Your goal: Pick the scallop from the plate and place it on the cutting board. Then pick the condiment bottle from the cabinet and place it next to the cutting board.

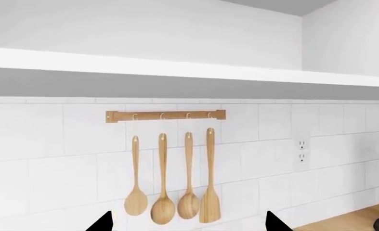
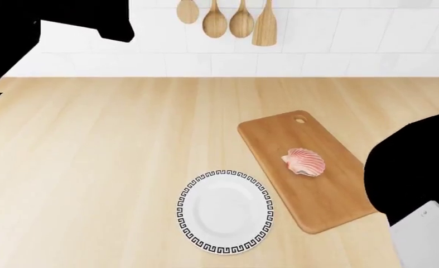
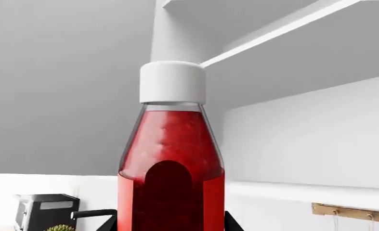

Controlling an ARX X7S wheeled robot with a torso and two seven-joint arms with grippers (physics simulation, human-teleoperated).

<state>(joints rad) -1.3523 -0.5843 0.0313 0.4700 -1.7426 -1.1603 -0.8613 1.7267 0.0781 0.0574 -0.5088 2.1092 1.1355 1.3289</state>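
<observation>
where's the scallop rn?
In the head view the scallop lies on the cutting board, near its middle, right of and slightly beyond the empty plate.

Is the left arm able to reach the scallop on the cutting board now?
Probably yes: the scallop lies uncovered on the cutting board with nothing over it. The left gripper, though, faces the wall utensils, so it must turn down first.

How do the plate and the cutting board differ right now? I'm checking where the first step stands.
The plate is round and white with a black patterned rim; the cutting board is a brown wooden rectangle and longer. The plate is bare, while the board holds the scallop. Both lie flat on the countertop, side by side.
</observation>
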